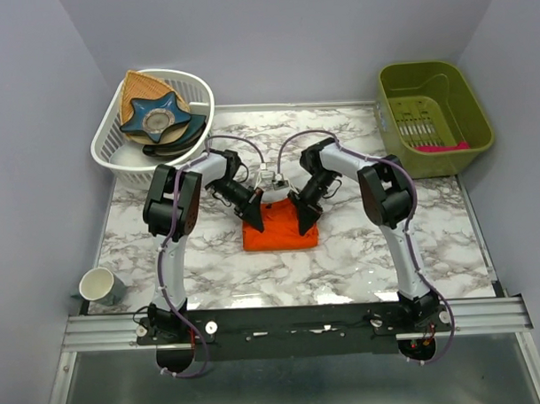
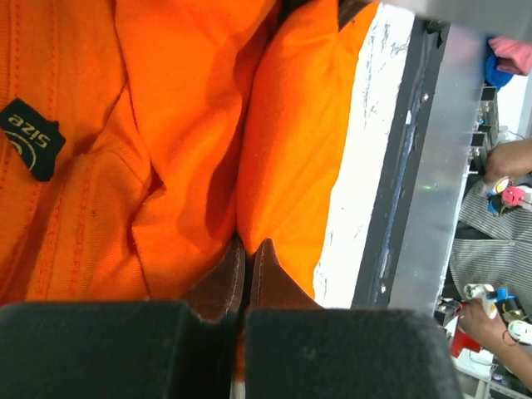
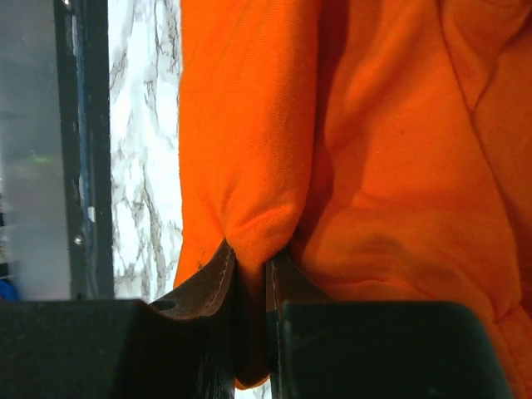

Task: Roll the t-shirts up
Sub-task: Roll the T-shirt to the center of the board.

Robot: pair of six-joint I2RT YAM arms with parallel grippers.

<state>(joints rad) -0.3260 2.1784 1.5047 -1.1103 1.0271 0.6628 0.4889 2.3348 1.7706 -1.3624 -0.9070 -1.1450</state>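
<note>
The bright orange t-shirt (image 1: 280, 226) lies bunched into a compact folded bundle at the middle of the marble table. It fills the left wrist view (image 2: 166, 150), where a black size label (image 2: 32, 140) shows, and the right wrist view (image 3: 374, 150). My left gripper (image 1: 253, 222) is at the bundle's left side, jaws shut on a fold of the t-shirt (image 2: 246, 253). My right gripper (image 1: 306, 224) is at the bundle's right side, jaws pinched on a fold of fabric (image 3: 248, 258).
A white laundry basket (image 1: 108, 150) with a tan woven piece and a blue star-shaped item stands at the back left. A green bin (image 1: 386, 96) with a pink item is at the back right. A white cup (image 1: 97, 285) sits by the front left edge.
</note>
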